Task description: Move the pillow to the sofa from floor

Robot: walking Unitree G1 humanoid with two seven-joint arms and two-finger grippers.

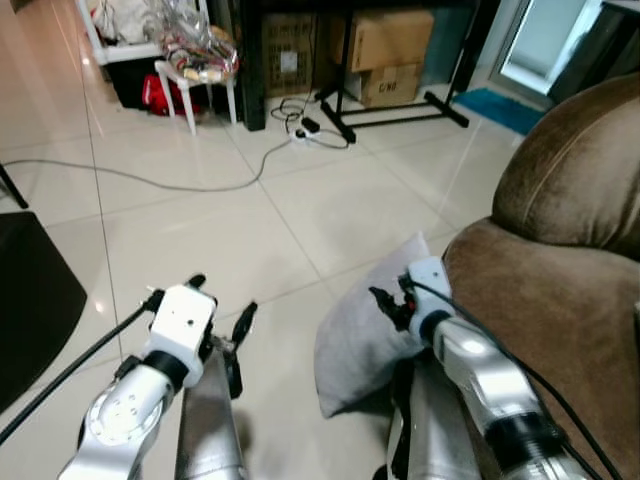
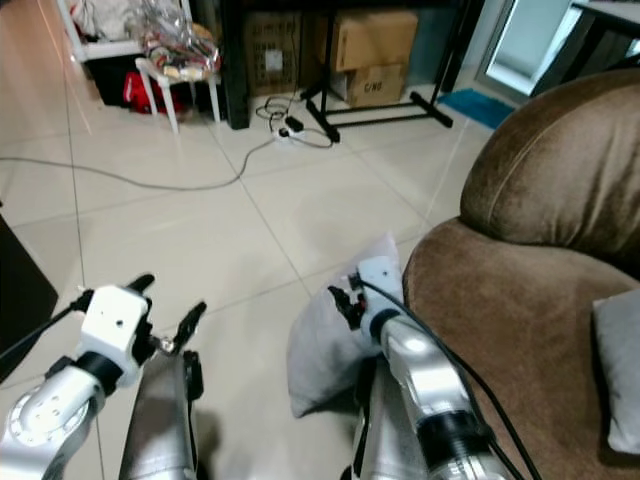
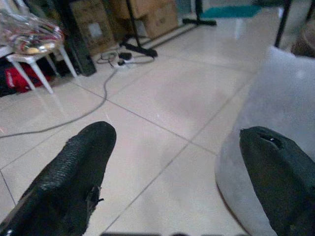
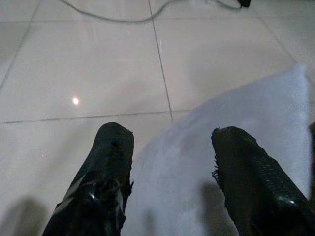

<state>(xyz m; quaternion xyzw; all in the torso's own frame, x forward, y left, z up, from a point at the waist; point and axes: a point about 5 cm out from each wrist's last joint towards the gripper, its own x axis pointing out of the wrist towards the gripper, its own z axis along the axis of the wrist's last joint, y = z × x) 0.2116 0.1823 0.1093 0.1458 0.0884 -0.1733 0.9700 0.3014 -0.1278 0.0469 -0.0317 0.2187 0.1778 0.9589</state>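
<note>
glossy floor tiles [image 1: 330, 200] bear a soft grey pillow [image 1: 362, 335] against the plush brown sofa [image 1: 560, 300]; both tools spread.

Soft grey fabric pillow [image 1: 365, 325]: lower edge hidden behind right claw [image 1: 385, 303] and its arm. Brown plush sofa [image 1: 560, 290] cut off at frame edge beyond that claw. Cardboard box [image 1: 390, 85] lettering reads roughly "C/NO".

It is a living room of a home: brown sofa [image 1: 570, 290], tiled floor [image 1: 330, 200], cardboard boxes [image 1: 390, 55], white stool [image 1: 195, 85].
</note>
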